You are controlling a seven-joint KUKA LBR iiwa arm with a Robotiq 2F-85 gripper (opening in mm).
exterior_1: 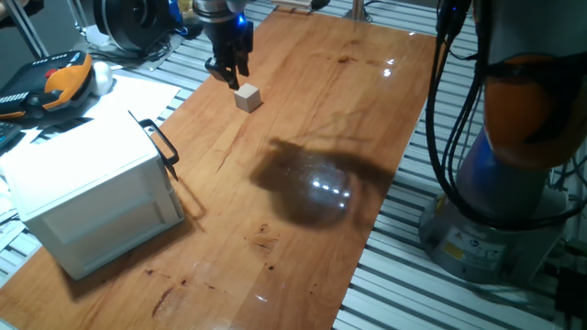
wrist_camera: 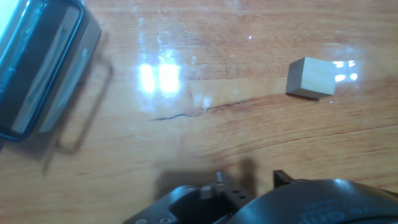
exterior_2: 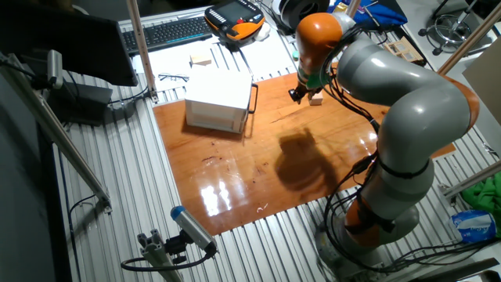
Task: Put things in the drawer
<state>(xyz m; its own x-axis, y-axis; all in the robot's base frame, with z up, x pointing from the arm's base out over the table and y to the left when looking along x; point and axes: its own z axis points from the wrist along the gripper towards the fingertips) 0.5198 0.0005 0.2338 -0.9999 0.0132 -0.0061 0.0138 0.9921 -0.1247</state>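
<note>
The small beige wooden cube (exterior_1: 248, 97) sits on the wooden table at the far end; it also shows in the other fixed view (exterior_2: 316, 99) and at the upper right of the hand view (wrist_camera: 311, 78). My gripper (exterior_1: 227, 71) hovers high above the table, a little to the left of the cube and apart from it, with its fingers spread and nothing between them. The white cabinet (exterior_1: 87, 188) stands at the left, its drawer pushed in, with the black bar handle (exterior_1: 162, 145) on the front. The cabinet also shows in the hand view (wrist_camera: 37, 62).
The wooden table (exterior_1: 303, 247) has metal slats along its right edge. The arm's base (exterior_1: 514, 183) and cables stand at the right. An orange-black handheld pendant (exterior_1: 55, 82) and papers lie behind the cabinet at the left.
</note>
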